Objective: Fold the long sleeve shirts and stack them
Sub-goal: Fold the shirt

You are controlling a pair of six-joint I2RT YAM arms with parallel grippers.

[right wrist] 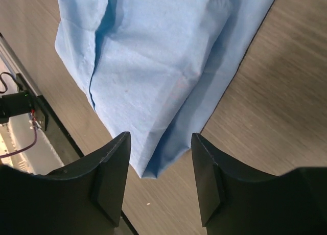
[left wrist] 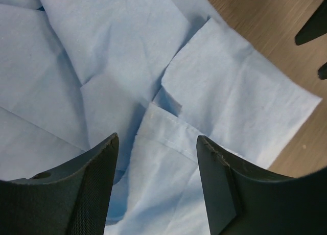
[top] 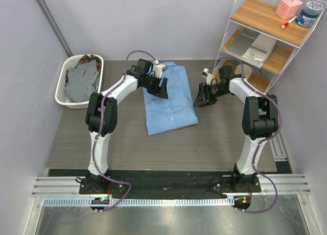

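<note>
- Right of the white basket (top: 63,93), out on the table (top: 153,143), found the light blue shirt (top: 168,99) lying flat in a rough folded rectangle, loose flaps overlapping on top.
- Inside that basket, saw a grey shirt (top: 84,81) heaped with brown cloth (top: 80,59) at its far end, neither yet folded.
- Over the blue shirt's basket-side half, spotted the left gripper (left wrist: 156,140), fingers spread, pinching nothing.
- At the shirt's edge farthest from the basket, noted the right gripper (right wrist: 161,138), likewise spread and empty, poised above a corner of the cloth.
- Judged the fold fragile: liable to spring open, with nothing pinning the flaps.
- Feared a snag as well: a flap caught by a spread fingertip dragged low across the cloth, layers pulled askew.
- Reckoned on a skewed bottom layer spoiling the stack for the basket's remaining shirts.
</note>
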